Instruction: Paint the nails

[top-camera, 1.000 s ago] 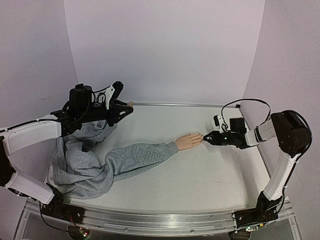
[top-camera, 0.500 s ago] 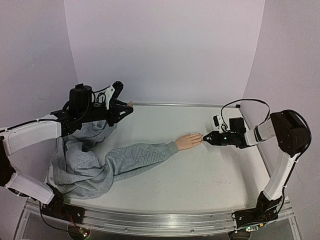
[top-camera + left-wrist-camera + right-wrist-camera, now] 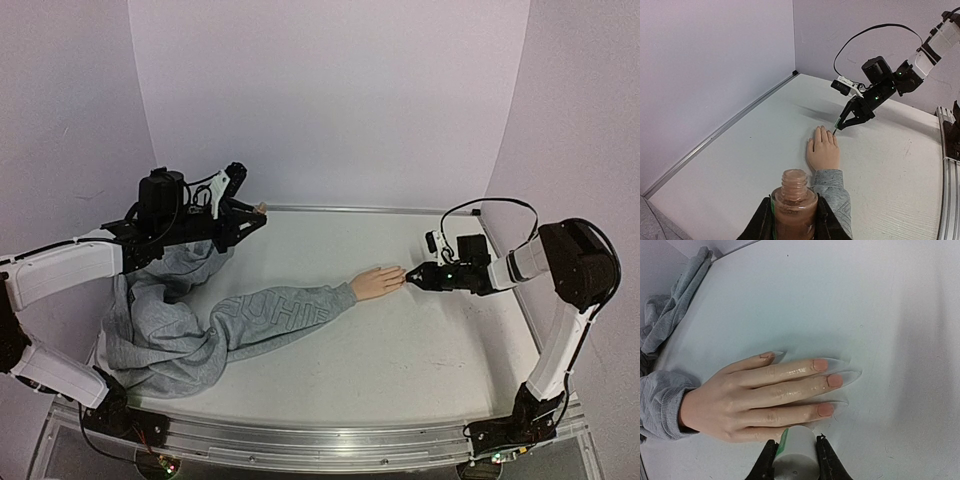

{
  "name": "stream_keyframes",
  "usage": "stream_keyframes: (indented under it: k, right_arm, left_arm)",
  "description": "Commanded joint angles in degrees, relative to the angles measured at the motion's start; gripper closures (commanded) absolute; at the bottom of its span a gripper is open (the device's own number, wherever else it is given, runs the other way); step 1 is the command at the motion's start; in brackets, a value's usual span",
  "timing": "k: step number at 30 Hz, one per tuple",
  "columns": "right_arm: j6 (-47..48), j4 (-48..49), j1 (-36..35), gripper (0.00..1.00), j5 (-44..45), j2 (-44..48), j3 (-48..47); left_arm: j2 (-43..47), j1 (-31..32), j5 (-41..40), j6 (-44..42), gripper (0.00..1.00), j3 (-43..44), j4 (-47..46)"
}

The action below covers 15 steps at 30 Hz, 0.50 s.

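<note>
An open nail polish bottle point(image 3: 794, 200) is clamped in the left gripper point(image 3: 252, 213) at far left, above the bunched grey sweatshirt point(image 3: 170, 330). The mannequin hand point(image 3: 755, 395) is laid flat mid-table, its nails point(image 3: 835, 380) pointed at the right gripper point(image 3: 410, 278). That gripper is clenched on a white brush cap point(image 3: 795, 455), by which one fingertip is hidden. Nothing is seen shifted since half a second ago. The white table point(image 3: 400, 360) is enclosed by lilac walls point(image 3: 330, 90).

3 nails point(image 3: 834, 380) show coral-pink on the peach mannequin hand point(image 3: 750, 400). The sleeve point(image 3: 660, 400) at its wrist is heather grey. Beside its fingers, a white cap point(image 3: 796, 452) carries a green band. The bottle point(image 3: 794, 202) holds brownish-pink polish.
</note>
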<state>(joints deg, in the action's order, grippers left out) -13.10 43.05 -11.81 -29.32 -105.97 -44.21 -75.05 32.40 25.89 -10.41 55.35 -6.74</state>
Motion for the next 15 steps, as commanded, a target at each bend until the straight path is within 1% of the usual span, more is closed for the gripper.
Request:
stream_keyframes:
  k: [1,15]
  right_arm:
    - [0.88,-0.33,-0.31,1.0,-0.83,-0.26,-1.94]
    - [0.8,-1.92,-0.64,1.0,-0.11,-1.09,-2.79]
  left_arm:
    - [1.56,-0.32,0.84,0.46,1.0,0.95,-3.46]
    - [1.57,-0.32,0.83,0.35,1.0,0.89,-3.45]
